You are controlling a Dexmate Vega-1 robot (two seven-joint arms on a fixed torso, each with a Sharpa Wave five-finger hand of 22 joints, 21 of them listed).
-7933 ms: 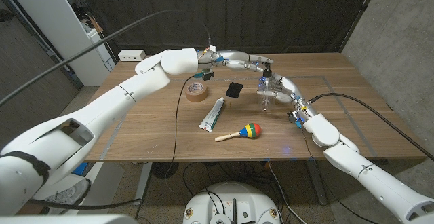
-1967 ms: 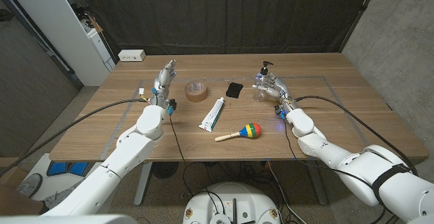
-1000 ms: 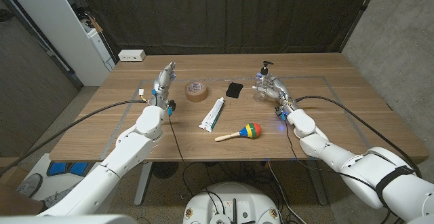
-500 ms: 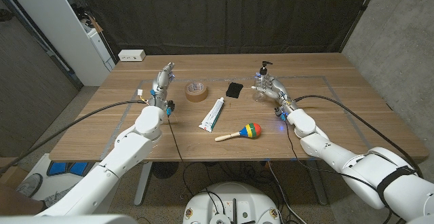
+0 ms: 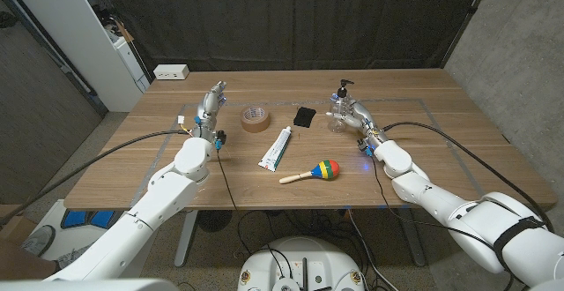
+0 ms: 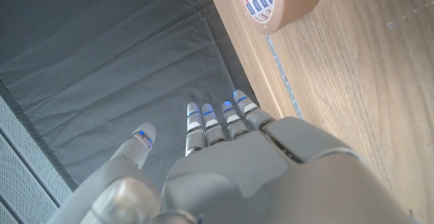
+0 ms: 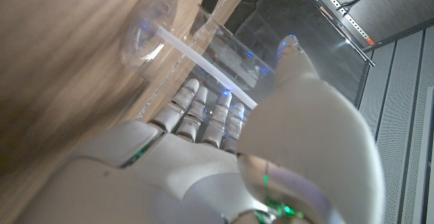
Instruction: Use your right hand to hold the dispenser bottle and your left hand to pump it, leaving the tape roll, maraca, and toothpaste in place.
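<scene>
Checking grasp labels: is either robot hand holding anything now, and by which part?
Left hand holds nothing, fingers apart. Right hand sits at the dispenser bottle's clear body; whether it grips cannot be told.

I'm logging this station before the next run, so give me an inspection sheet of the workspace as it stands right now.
Surface: wooden table, no spills seen.
Job's things: clear dispenser bottle upright just right of centre, toward the back; tape roll, toothpaste and maraca lie apart from one another mid-table.
Clutter: small black object beyond the toothpaste.
Hands: right hand against the dispenser bottle, grip not clear; left hand beside the tape roll, fingers straight, holding nothing.
Cables: black cables along both arms; a white power strip at the far left corner.
Surroundings: dark curtain behind, white cabinet on the left, grey wall on the right.
</scene>
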